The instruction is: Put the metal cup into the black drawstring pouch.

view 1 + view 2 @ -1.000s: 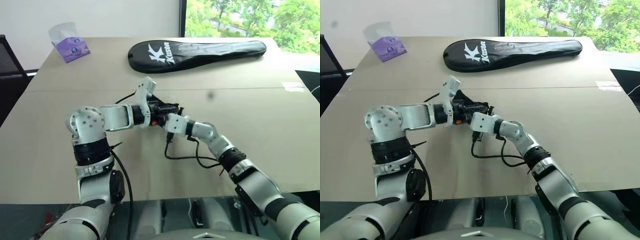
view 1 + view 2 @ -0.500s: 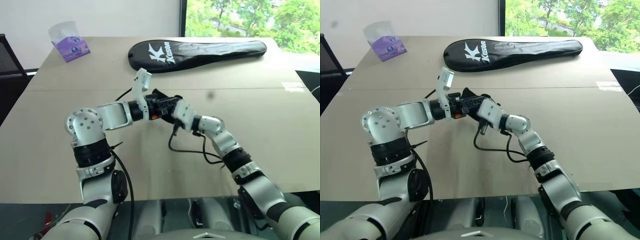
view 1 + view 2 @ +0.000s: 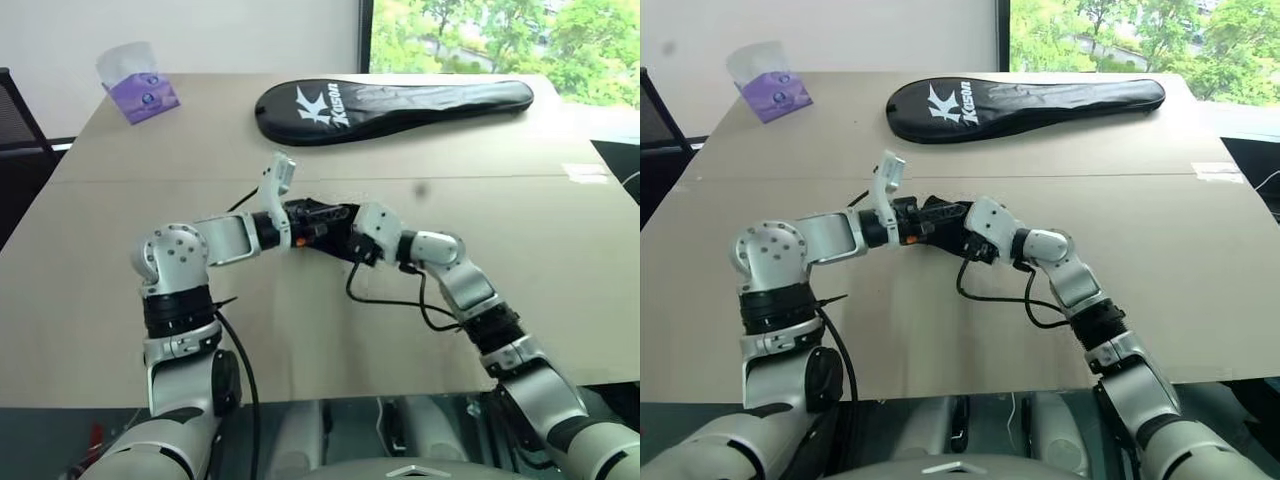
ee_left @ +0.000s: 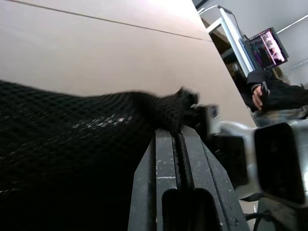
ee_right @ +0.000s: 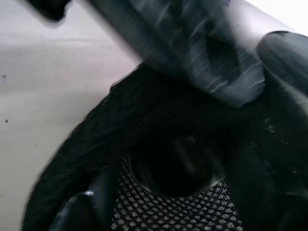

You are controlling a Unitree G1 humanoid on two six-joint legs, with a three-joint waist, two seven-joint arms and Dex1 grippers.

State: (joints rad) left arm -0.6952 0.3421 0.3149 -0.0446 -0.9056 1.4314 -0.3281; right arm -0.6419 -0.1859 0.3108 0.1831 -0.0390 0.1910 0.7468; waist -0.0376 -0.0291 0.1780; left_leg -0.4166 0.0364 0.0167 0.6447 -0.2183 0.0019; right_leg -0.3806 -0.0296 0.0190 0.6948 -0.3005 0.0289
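We see the black drawstring pouch (image 4: pixel 72 154), soft mesh-textured fabric, bunched above the tan table between the two wrists, and inside its dark open mouth the metal cup (image 5: pixel 175 166) shows as a round rim, mostly shadowed.

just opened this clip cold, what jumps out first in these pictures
The two end effectors meet mid-table over the small soft black drawstring pouch: the left end effector is pinched shut on its fabric edge, and the right end effector is pressed up against it. Behind them, at the table's far edge, lies a long black racket cover with white lettering, and a purple tissue pack sits at the far left corner.
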